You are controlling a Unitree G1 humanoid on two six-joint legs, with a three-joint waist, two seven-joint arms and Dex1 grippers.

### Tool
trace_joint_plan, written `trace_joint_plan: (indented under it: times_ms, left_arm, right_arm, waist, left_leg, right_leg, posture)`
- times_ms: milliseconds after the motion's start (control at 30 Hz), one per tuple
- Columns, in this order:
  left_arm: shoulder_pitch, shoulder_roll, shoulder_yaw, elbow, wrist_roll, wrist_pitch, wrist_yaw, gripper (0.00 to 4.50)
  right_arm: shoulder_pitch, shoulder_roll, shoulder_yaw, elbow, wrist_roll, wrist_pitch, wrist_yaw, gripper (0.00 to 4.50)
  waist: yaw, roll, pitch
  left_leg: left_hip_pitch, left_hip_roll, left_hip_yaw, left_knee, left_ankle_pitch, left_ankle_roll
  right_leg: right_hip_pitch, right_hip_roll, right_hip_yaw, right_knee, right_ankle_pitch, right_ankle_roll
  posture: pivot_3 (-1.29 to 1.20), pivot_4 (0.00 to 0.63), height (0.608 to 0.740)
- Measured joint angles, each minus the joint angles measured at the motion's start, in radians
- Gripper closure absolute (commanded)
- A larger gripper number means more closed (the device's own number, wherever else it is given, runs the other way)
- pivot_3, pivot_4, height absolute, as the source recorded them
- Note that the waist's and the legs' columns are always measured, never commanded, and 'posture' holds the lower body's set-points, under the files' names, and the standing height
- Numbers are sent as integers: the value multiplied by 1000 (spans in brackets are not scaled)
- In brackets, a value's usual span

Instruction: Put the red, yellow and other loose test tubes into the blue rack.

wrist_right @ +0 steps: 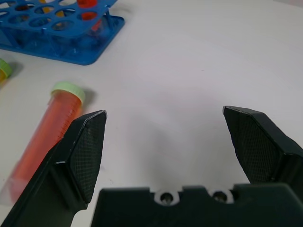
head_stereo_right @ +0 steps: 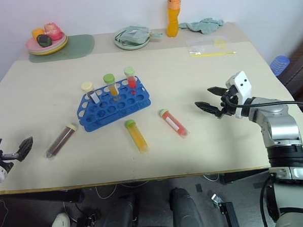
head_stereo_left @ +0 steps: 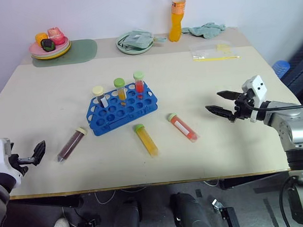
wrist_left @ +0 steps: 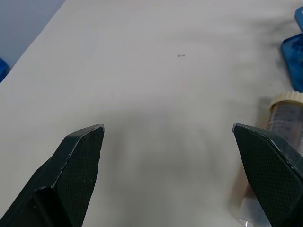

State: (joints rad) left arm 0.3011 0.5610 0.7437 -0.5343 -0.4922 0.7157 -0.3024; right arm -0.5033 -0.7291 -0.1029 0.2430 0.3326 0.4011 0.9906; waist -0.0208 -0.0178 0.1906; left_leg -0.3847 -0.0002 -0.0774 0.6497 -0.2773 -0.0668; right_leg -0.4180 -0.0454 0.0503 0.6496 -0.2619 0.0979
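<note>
The blue rack (head_stereo_left: 122,109) stands mid-table with three capped tubes upright in it: white, yellow and red. In front of it lie three loose tubes: a dark brownish one (head_stereo_left: 71,144) on the left, a yellow one (head_stereo_left: 147,139) in the middle and a red one (head_stereo_left: 183,127) on the right. My right gripper (head_stereo_left: 223,103) hovers open to the right of the red tube (wrist_right: 45,137), with nothing between its fingers. At the table's front left edge my left gripper (wrist_left: 175,175) stands open and empty, just left of the dark tube (wrist_left: 279,137).
Along the far edge sit a plate of toy fruit (head_stereo_left: 50,46) on a green mat, a plate with a cloth (head_stereo_left: 134,42), an orange bottle (head_stereo_left: 175,18), a crumpled cloth (head_stereo_left: 205,29) and a clear bag (head_stereo_left: 214,51).
</note>
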Motion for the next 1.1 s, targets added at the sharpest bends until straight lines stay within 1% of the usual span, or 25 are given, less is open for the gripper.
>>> trace_joint_plan:
  times_ms: [267, 367, 467, 567, 633, 733, 767, 833, 900, 1033, 1100]
  left_arm:
    - [-3, -16, 11, -9, -3, 0, 17, 31]
    - [-32, -14, 11, -17, -12, -1, 14, 31]
    - [-74, -12, -3, -25, -42, -7, -9, 31]
    - [-116, -11, -52, -48, -89, -11, -55, 31]
    - [-135, 4, -108, -59, -101, -12, -87, 31]
    - [-156, 22, -197, -79, -127, -14, -143, 31]
    - [-152, 36, -222, -90, -127, -20, -164, 31]
    - [-143, 68, -275, -111, -123, -38, -210, 31]
    - [-136, 97, -350, -125, -96, -73, -259, 31]
    - [-134, 110, -457, -111, -36, -142, -311, 31]
    - [-148, 109, -486, -86, -17, -160, -324, 31]
  right_arm:
    - [-19, 9, 15, 0, -14, -7, -17, 145]
    - [-18, 8, 15, -8, -15, 5, -27, 145]
    - [-4, -21, 17, -74, -14, 64, -34, 145]
    - [10, -61, 18, -198, -5, 169, -43, 145]
    - [18, -90, 30, -291, 1, 260, -55, 145]
    - [20, -148, 80, -421, 12, 443, -76, 145]
    - [14, -153, 92, -448, 28, 509, -83, 145]
    - [-31, -141, 119, -490, 73, 673, -104, 145]
    - [-116, -99, 155, -538, 111, 861, -150, 145]
    - [-223, -30, 237, -617, 135, 1073, -237, 145]
    - [-292, 8, 282, -586, 151, 1158, -303, 145]
  waist:
    - [4, 0, 0]
    - [3, 0, 0]
    - [5, 0, 0]
    - [5, 0, 0]
    - [5, 0, 0]
    - [2, 0, 0]
    - [0, 0, 0]
    - [-2, 1, 0]
    - [-3, 1, 0]
    - [3, 1, 0]
    - [5, 1, 0]
  left_leg:
    - [0, 0, 0, 0, 0, 0]
    - [0, 0, 0, 0, 0, 0]
    - [0, 0, 0, 0, 0, 0]
    - [0, 0, 0, 0, 0, 0]
    - [0, 0, 0, 0, 0, 0]
    - [0, 0, 0, 0, 0, 0]
    - [0, 0, 0, 0, 0, 0]
    - [0, 0, 0, 0, 0, 0]
    - [0, 0, 0, 0, 0, 0]
    - [-2, 0, 0, 0, 0, 0]
    - [-3, -1, 0, 1, 0, 0]
  right_leg:
    - [0, 0, 0, 0, 0, 0]
    - [0, 0, 0, 0, 0, 0]
    - [0, -1, 0, 0, 0, 0]
    - [0, 0, 0, 0, 0, 0]
    - [0, 0, 0, 0, 0, 0]
    - [0, 0, 0, 0, 0, 0]
    - [0, 0, 0, 0, 0, 0]
    - [0, 0, 0, 0, 0, 0]
    - [-1, 1, 1, 0, 0, 0]
    - [-1, 0, 0, 0, 0, 0]
    - [-2, 0, 0, 0, 0, 0]
  posture:
    - [0, 150, 740]
    - [0, 150, 740]
    - [0, 150, 740]
    - [0, 150, 740]
    - [0, 150, 740]
    - [0, 150, 740]
    - [0, 150, 740]
    - [0, 150, 740]
    - [0, 150, 740]
    - [0, 150, 740]
    - [0, 150, 740]
